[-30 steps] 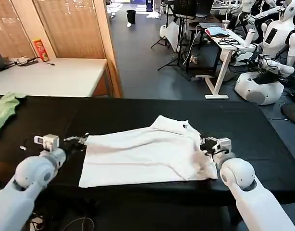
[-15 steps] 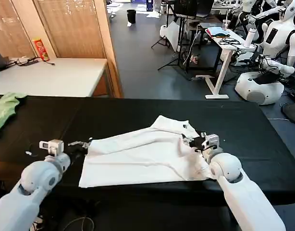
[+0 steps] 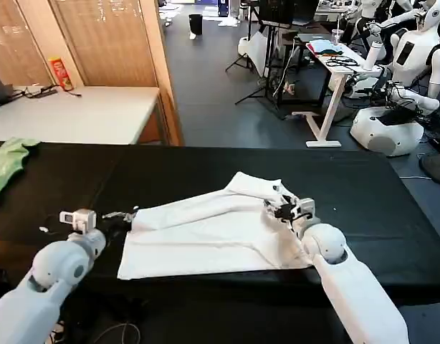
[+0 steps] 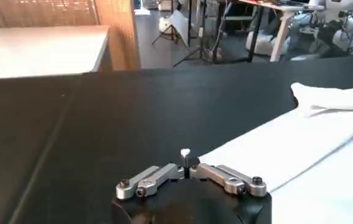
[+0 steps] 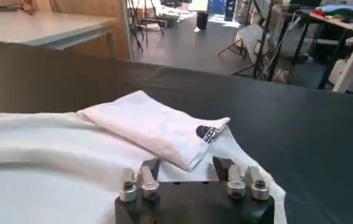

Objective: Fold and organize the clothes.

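The clothes are one white T-shirt (image 3: 206, 236) lying partly folded on the black table (image 3: 363, 193). A folded flap with the small dark neck label (image 5: 207, 132) lies at its far right end. My right gripper (image 3: 279, 210) hovers low over that end, open, with the flap's edge (image 5: 185, 163) between its fingers (image 5: 150, 168). At the shirt's far left corner, my left gripper (image 3: 125, 214) is shut, and a small white tip of cloth (image 4: 185, 152) pokes out at its fingertips. The shirt's edge (image 4: 268, 146) runs away from it across the table.
A green garment (image 3: 8, 161) lies at the table's far left edge. Behind it stands a pale table (image 3: 84, 115) with a red canister (image 3: 61, 74). Other robots (image 3: 399, 93) and a desk stand beyond the table at the back right.
My right gripper has moved left from the shirt's right edge to above the labelled flap. The left gripper and the corner at its tips shifted slightly right.
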Motion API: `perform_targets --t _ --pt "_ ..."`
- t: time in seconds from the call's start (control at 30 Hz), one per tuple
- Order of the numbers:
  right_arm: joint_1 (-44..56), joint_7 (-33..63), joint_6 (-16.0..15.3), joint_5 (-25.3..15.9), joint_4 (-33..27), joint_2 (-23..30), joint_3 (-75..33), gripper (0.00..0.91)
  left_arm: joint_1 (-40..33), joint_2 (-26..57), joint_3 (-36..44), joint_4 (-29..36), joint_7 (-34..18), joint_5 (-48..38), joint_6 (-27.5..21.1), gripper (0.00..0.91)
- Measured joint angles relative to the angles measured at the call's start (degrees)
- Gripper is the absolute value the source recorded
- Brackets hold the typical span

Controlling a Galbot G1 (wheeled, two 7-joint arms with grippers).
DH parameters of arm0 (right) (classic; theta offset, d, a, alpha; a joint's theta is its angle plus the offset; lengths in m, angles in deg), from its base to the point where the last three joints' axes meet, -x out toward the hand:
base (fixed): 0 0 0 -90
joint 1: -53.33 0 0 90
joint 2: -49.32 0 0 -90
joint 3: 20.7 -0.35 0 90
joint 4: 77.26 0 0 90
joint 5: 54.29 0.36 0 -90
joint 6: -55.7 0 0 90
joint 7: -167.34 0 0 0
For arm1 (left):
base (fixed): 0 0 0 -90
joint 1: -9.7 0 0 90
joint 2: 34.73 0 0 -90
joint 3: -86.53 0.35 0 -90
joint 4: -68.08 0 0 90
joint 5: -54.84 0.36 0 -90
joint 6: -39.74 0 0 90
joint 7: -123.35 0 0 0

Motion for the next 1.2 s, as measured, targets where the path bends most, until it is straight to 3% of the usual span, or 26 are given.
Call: perform_targets --t 0.17,0.23,0.3,0.4,0.8,1.2 --pt "0.46 0.0 -0.12 0.01 1.01 -0.87 -0.17 0.439 -0.05 -0.1 0.01 -0.14 -0.03 0.05 -0.02 0.01" --pt "0.52 0.0 -0.12 0.02 1.03 -1.06 -0.34 0.332 -0.05 -0.13 0.02 -0.16 -0.03 0.07 -0.02 0.01" --pt "0.52 -0.09 -0.11 0.02 1.01 -1.19 -0.45 0.088 -0.05 -0.18 0.02 -0.15 -0.04 0.09 -0.01 0.01" --pt "0.47 -0.48 -0.03 0.03 0.93 -1.26 -0.5 0.049 0.0 -0.19 0.02 0.03 -0.05 0.11 -0.02 0.01" --pt "1.05 -0.96 0.67 0.68 1.4 -2.16 -1.22 0.0 0.11 -0.43 0.02 0.31 -0.14 0.3 -0.02 0.01" --pt "6.01 0.15 -1.3 4.29 12.14 -8.57 -4.71 0.0 0.43 0.75 -0.66 3.3 -1.05 -0.29 -0.25 0.01"
